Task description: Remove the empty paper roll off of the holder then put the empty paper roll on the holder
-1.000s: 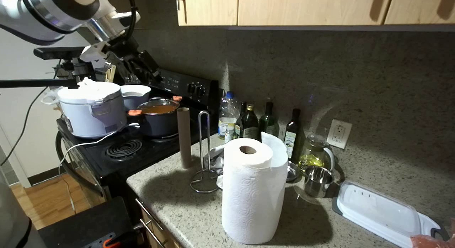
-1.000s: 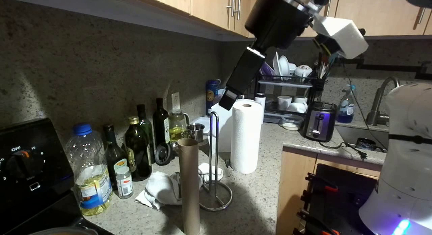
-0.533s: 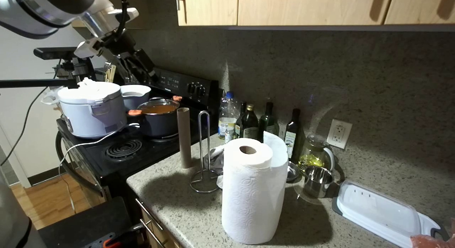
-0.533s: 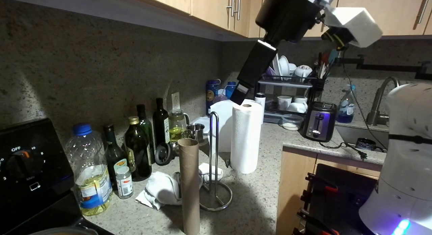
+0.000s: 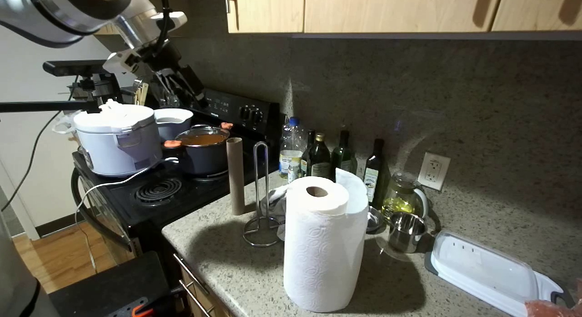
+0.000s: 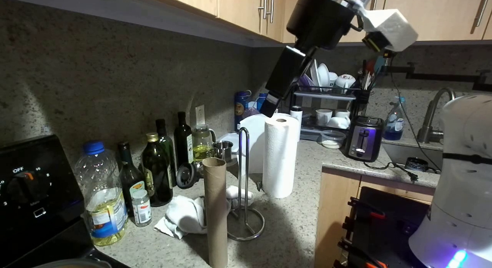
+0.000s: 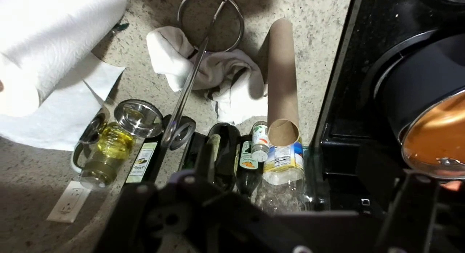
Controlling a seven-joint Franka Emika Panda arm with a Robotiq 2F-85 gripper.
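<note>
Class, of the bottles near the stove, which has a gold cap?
The second dark glass bottle counting from the clear plastic bottle: its cap is gold, whereas the other dark glass bottles are capped in black and the plastic one in blue.

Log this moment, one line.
Gripper: open, holding nothing | empty paper roll: upright on counter | holder: post bare | return pending
</note>
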